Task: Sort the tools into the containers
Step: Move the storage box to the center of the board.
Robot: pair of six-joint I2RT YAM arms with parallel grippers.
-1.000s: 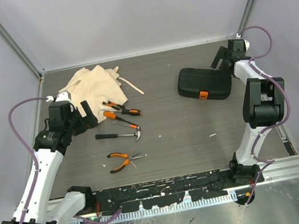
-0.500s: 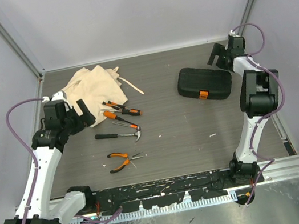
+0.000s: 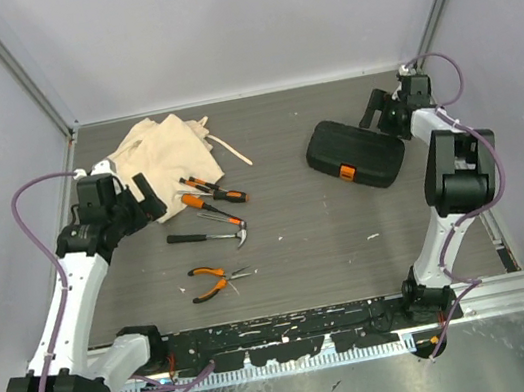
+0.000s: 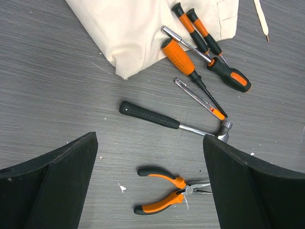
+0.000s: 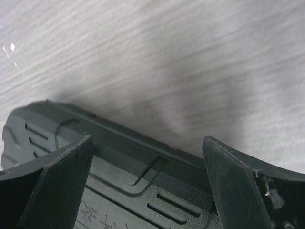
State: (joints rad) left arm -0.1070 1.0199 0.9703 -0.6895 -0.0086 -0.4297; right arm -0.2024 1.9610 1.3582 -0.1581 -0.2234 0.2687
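Note:
The tools lie left of centre: several orange-and-black screwdrivers (image 3: 213, 192) (image 4: 183, 55), a claw hammer (image 3: 208, 236) (image 4: 152, 116) and pliers (image 3: 216, 281) (image 4: 164, 193). The beige cloth bag (image 3: 167, 147) (image 4: 143, 28) lies at the back left, touching the screwdrivers. My left gripper (image 3: 146, 198) (image 4: 149, 138) hovers open above the table near the bag, with the hammer and pliers seen between its fingers and nothing held. The closed black case (image 3: 356, 153) (image 5: 133, 191) with its orange latch lies at the right. My right gripper (image 3: 377, 115) (image 5: 147, 143) stands open over the case's far edge.
Metal frame posts (image 3: 16, 67) and grey walls close in the table at the back and sides. A pale drawstring (image 3: 232, 150) trails from the bag. Small white specks (image 3: 373, 235) dot the table surface.
The right gripper has come down and leftward onto the case's far edge, and the case has turned and slid slightly toward the near left. The left arm has barely moved.

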